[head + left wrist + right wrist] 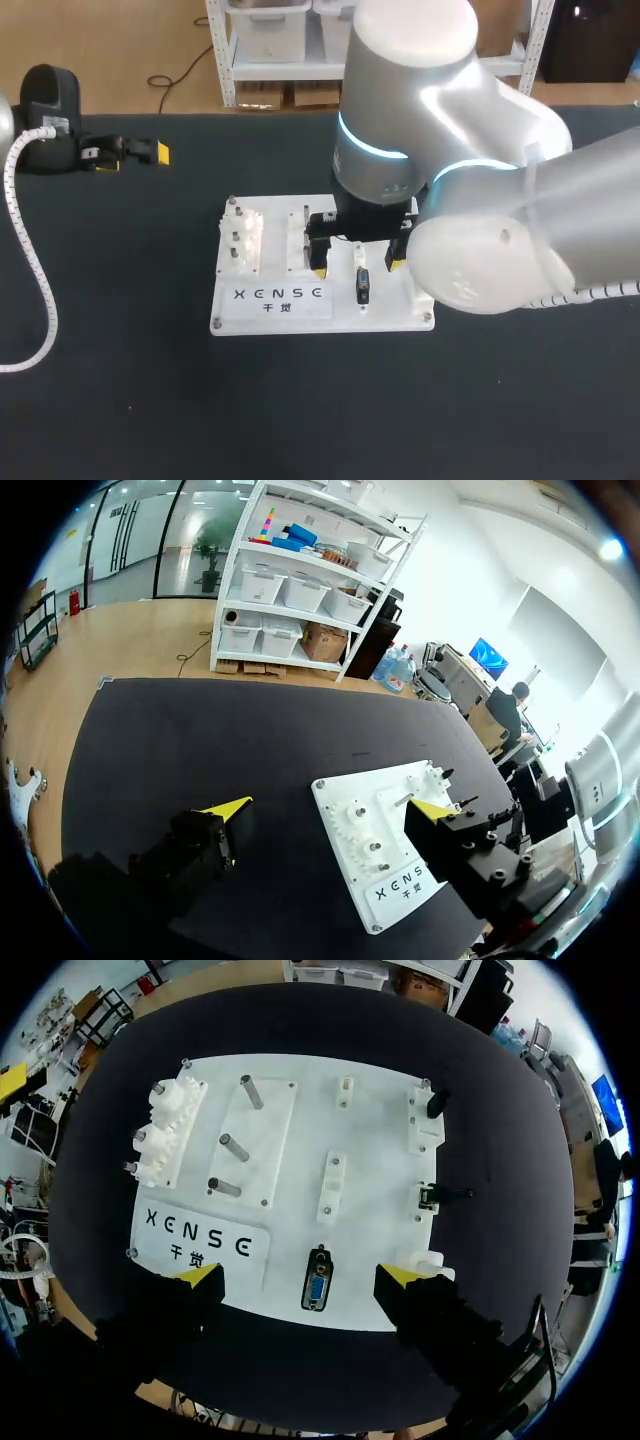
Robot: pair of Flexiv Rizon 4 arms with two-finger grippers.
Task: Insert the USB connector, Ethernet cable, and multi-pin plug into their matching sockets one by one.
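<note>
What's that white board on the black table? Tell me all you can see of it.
The white board is a flat rectangular plate, plastic by the look, lying flat on the black table, with screws at its corners and black lettering near one corner. It carries a white block of three knobs, three grey pegs, black fittings along one side, and an upright blue-faced connector. The right arm's jaws stand open above it.

Silver arm (560, 190), cyan ring (375, 148); black yellow-tipped hand (357, 268)

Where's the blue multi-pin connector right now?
The connector stands on the board beside the lettering, directly ahead of the open right end effector in the right wrist view.
</note>
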